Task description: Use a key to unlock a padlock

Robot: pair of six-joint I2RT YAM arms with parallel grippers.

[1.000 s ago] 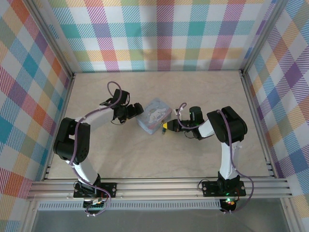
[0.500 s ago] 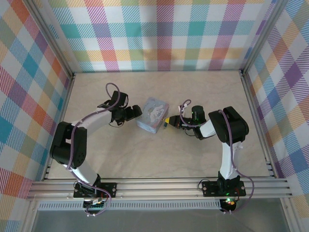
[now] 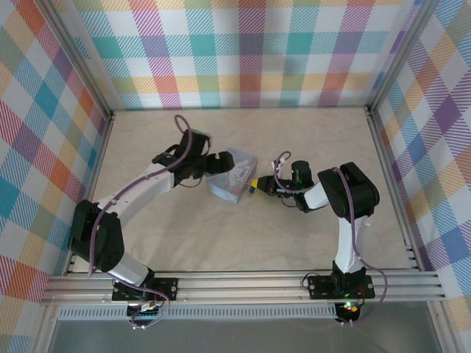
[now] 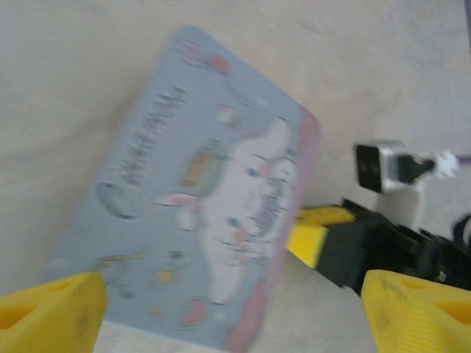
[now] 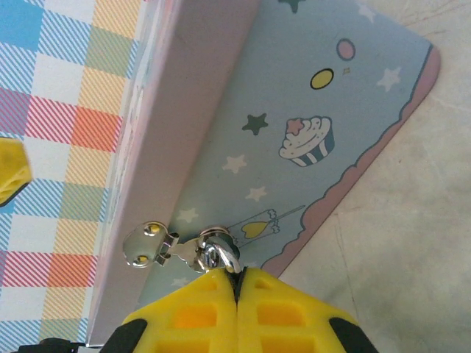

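right gripper (image 5: 237,283) pressed shut, pinching the padlock (image 5: 218,254) by its silvery loop at the tin (image 5: 294,110) clasp (image 5: 151,246), left gripper (image 4: 235,305) spread wide, empty, above the lid

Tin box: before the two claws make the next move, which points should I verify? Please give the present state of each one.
1. Left claw open near the tin box: ok.
2. Right claw shut at the tin's silvery latch: ok.
3. Silvery loop at the right claw's tips belongs to the padlock: cannot tell.
4. Key held in a claw: cannot tell.
5. Tin box lies lid up on the table: ok.
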